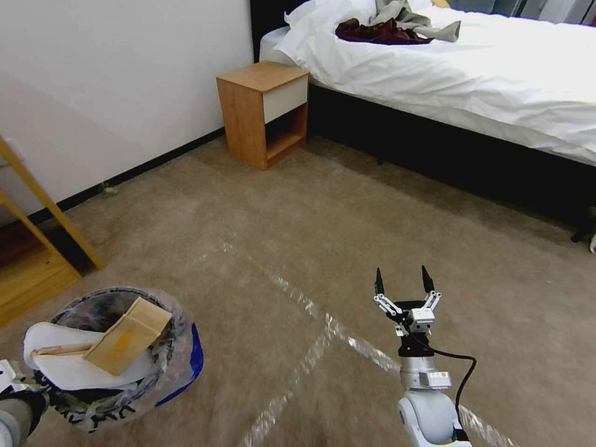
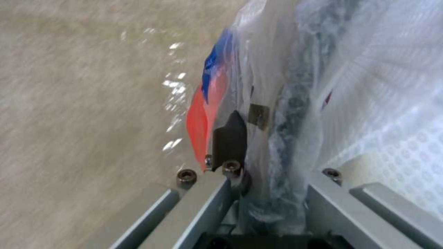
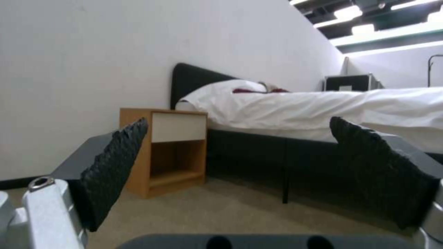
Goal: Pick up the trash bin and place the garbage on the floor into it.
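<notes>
The left gripper (image 2: 258, 138) is clamped on the rim of the trash bin (image 1: 118, 354), one dark finger (image 2: 229, 140) outside the crinkly bag, holding it at about 8 o'clock in the head view. Inside sit a white slipper (image 1: 68, 360) and folded brown cardboard (image 1: 127, 335). The right gripper (image 1: 402, 287) hovers over the floor (image 1: 298, 236) at roughly 5 o'clock, jaws spread wide, empty. The bin looks lifted off the carpet, though that's hard to tell. Nightstand (image 1: 264, 112) and bed (image 1: 472, 68) sit up around 12.

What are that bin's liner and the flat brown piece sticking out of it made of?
The bin's liner looks like thin clear plastic: it crinkles, shines and shows the dark bin through it. The brown piece seems to be folded cardboard, matte and stiff-edged.
</notes>
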